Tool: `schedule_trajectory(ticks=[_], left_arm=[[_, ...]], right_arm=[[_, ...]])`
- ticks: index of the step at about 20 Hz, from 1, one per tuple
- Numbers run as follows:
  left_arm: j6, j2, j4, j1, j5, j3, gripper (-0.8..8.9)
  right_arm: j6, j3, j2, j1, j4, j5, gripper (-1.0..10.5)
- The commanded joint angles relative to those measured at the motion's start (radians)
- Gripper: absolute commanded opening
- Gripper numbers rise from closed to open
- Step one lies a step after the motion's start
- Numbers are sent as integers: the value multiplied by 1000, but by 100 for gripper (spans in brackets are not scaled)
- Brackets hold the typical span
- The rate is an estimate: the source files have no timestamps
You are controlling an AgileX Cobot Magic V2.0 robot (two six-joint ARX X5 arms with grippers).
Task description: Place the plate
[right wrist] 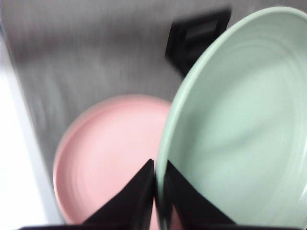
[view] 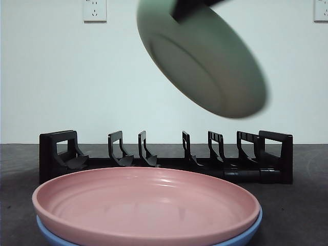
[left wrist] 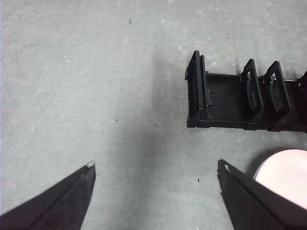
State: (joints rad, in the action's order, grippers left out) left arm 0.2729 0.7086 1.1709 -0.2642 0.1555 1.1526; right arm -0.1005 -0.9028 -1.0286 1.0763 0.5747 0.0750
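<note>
**A:** Right gripper (right wrist: 154, 191) is in the air with the green plate (view: 205, 61), jaws pinched tight on its rim. The plate hangs tilted, high above the black rack (view: 164, 159), over the rack's right half as the front camera sees it. It's blurred, so I'd say it's in transit.

**B:** So which step is this?

**A:** My read: the carry. The plate is lifted and not yet set down. Nothing green touches the rack.

**B:** What does the next move call for?

**A:** Judging from here, the plate needs turning nearer level, its base lined up with the pink plate, then a slow descent. The clamp is on one edge only, so a swing or a bumped stack is the risk.

**B:** The rack itself?

**A:** Every slot I can see holds nothing. In front of the rack, the pink plate (view: 146, 202) sits nested in a blue plate (view: 246, 231); only a blue edge peeks out beneath.

**B:** And the other arm?

**A:** Left gripper (left wrist: 156, 179) waits with jaws spread wide, gripping nothing, over bare table (left wrist: 96, 72) beside the rack's end frame.
</note>
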Motion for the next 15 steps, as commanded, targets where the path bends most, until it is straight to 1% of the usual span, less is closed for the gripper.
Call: schedule_trajectory(ticks=[1, 2, 4, 7, 8, 10, 12, 15], left_arm=[[5, 8, -10, -1, 3, 19, 406], [6, 8, -10, -1, 3, 19, 407], [9, 9, -10, -1, 3, 19, 407], [9, 10, -9, -1, 3, 19, 406], [9, 10, -9, -1, 3, 19, 406], [9, 10, -9, -1, 3, 19, 407], [9, 10, -8, -1, 3, 19, 406], [9, 10, -8, -1, 3, 19, 407]], right_arm=[[-128, 15, -7, 84, 75, 138, 16], [-163, 26, -9, 117, 93, 180, 16], [-236, 34, -9, 172, 92, 189, 16], [-377, 34, -23, 244, 91, 208, 16], [-406, 34, -37, 255, 91, 221, 16], [-426, 34, -80, 257, 92, 196, 16], [-429, 34, -135, 257, 93, 132, 16], [-423, 33, -210, 257, 113, 70, 16]])
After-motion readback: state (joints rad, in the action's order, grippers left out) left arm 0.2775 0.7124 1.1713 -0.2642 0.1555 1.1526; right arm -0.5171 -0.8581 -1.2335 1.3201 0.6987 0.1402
